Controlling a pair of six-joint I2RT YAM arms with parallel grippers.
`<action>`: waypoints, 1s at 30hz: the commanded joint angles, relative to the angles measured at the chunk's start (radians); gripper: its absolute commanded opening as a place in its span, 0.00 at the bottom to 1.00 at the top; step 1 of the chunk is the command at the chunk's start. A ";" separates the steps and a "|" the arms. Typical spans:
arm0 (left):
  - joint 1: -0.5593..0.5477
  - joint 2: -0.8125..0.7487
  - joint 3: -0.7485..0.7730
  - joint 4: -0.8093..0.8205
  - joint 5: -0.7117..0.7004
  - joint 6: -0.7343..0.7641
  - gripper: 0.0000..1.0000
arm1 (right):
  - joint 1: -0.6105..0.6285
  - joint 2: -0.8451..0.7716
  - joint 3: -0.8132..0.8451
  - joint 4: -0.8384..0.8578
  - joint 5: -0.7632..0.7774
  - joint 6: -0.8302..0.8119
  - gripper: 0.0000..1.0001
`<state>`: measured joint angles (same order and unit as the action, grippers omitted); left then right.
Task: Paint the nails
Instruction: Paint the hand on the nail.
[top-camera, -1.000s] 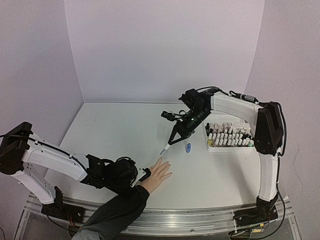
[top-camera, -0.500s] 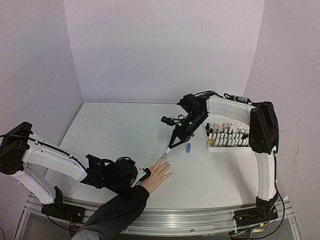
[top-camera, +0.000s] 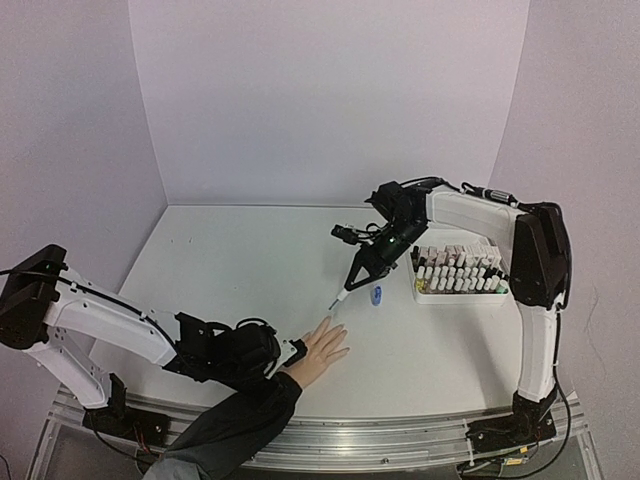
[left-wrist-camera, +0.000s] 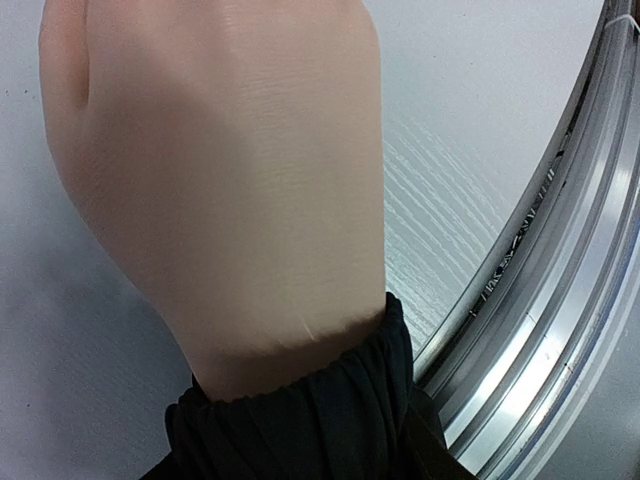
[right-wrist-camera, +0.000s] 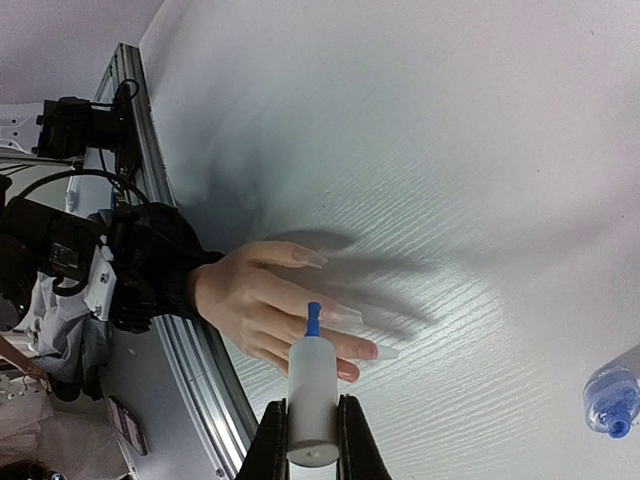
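White table (top-camera: 240, 270): right gripper (right-wrist-camera: 312, 440) clamps brush (right-wrist-camera: 311, 385), blue tip poised near the fingers of hand (right-wrist-camera: 255, 300). Nails (right-wrist-camera: 352, 314) at its fingertips look bare, but painting seems under way. Left gripper (top-camera: 290, 354) sits at hand's wrist; grip unclear.

The top camera overlooks the whole table (top-camera: 230, 270); both wrist cameras share the person's hand (left-wrist-camera: 220, 170), left closest.

The right end effector (top-camera: 360, 268) has drawn its polish brush (top-camera: 338, 297) back from the hand (top-camera: 322, 348), which slid slightly right with the left end effector (top-camera: 288, 354).
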<state>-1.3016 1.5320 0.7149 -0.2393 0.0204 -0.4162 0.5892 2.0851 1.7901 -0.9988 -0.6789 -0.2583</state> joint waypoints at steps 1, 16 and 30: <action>-0.041 0.036 0.039 -0.001 -0.125 0.067 0.00 | 0.000 -0.079 0.002 -0.007 -0.079 0.004 0.00; -0.044 0.085 0.050 0.003 -0.150 0.047 0.00 | -0.006 -0.117 -0.108 -0.008 -0.025 -0.002 0.00; -0.049 0.053 0.026 0.018 -0.140 0.036 0.00 | -0.006 -0.061 -0.082 -0.008 0.032 -0.010 0.00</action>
<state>-1.3495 1.5780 0.7643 -0.2587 -0.0483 -0.4206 0.5877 2.0069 1.6817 -1.0023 -0.6744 -0.2578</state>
